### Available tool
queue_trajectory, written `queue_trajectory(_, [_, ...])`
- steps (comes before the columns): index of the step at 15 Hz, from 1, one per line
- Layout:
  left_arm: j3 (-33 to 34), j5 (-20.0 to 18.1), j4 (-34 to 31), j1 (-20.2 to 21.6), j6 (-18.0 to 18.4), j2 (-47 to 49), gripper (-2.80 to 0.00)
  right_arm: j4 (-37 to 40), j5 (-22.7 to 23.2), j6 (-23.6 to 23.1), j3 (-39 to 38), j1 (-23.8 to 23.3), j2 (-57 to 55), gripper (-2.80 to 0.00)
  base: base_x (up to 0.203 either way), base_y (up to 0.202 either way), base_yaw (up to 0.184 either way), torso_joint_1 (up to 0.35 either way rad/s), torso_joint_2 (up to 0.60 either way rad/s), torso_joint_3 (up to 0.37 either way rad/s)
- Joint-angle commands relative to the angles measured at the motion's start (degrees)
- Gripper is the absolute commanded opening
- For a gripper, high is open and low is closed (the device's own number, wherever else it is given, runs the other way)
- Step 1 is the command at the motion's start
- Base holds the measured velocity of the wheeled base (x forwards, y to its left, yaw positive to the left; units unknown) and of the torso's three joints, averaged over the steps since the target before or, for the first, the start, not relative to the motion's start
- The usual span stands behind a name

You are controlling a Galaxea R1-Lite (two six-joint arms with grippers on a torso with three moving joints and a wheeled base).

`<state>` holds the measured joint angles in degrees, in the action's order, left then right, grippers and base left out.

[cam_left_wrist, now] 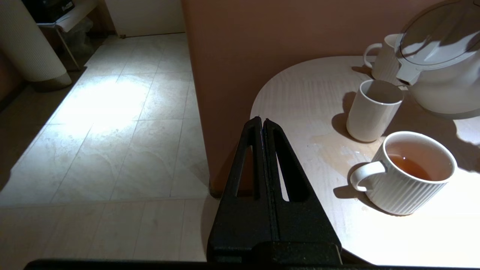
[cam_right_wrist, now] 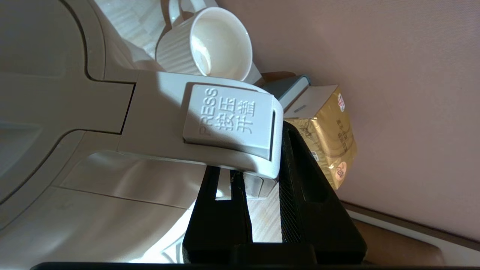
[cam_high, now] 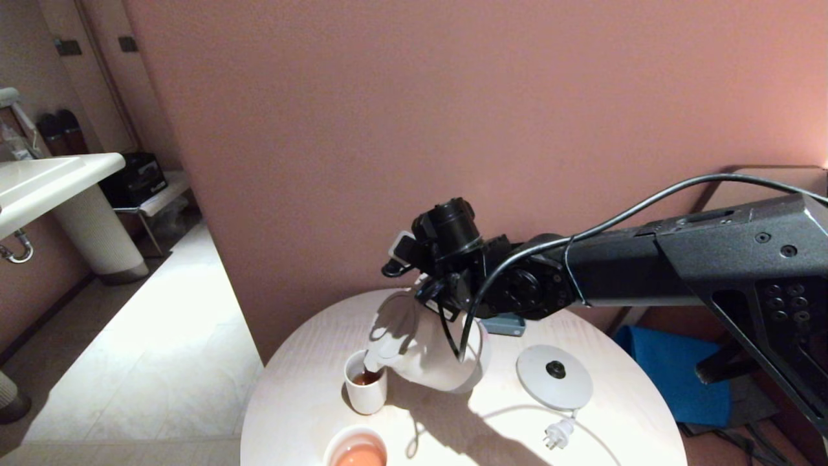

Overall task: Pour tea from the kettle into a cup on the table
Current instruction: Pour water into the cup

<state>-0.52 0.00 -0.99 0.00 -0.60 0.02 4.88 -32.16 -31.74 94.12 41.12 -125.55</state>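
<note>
The white kettle [cam_high: 427,353] is tipped toward the left over the round white table [cam_high: 621,414], its spout at the rim of the small white cup [cam_high: 365,391]. Dark tea [cam_high: 367,378] shows inside the cup under the spout. My right gripper [cam_high: 443,294] is shut on the kettle's loop handle [cam_right_wrist: 168,123], one finger [cam_right_wrist: 300,180] outside the loop and the other under it. From the left wrist view the cup [cam_left_wrist: 373,110] stands beside the kettle [cam_left_wrist: 438,71]. My left gripper [cam_left_wrist: 262,120] is shut and empty, parked off the table's edge above the floor.
A ribbed mug [cam_left_wrist: 412,174] of pale orange liquid stands near the table's front edge, with a wet patch [cam_left_wrist: 337,150] beside it. An empty ribbed mug [cam_right_wrist: 210,45], a gold packet [cam_right_wrist: 330,135] and a grey box [cam_high: 504,323] sit by the wall. The kettle base [cam_high: 554,377] and plug [cam_high: 557,435] lie to the right.
</note>
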Motion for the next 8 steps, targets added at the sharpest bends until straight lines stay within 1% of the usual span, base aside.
queue_trajectory(1, [0.0, 0.0, -0.07, 0.0, -0.02, 0.05, -2.8, 0.05, -0.18, -0.22, 0.1, 0.01, 0.04, -2.8, 0.0, 0.0, 0.0, 0.0, 0.0, 0.0])
queue_trajectory(8, [0.0, 0.0, -0.07, 0.0, -0.02, 0.06, -2.8, 1.19, -0.18, -3.37, 0.24, 0.06, 0.1, -2.8, 0.0, 0.0, 0.0, 0.0, 0.0, 0.0])
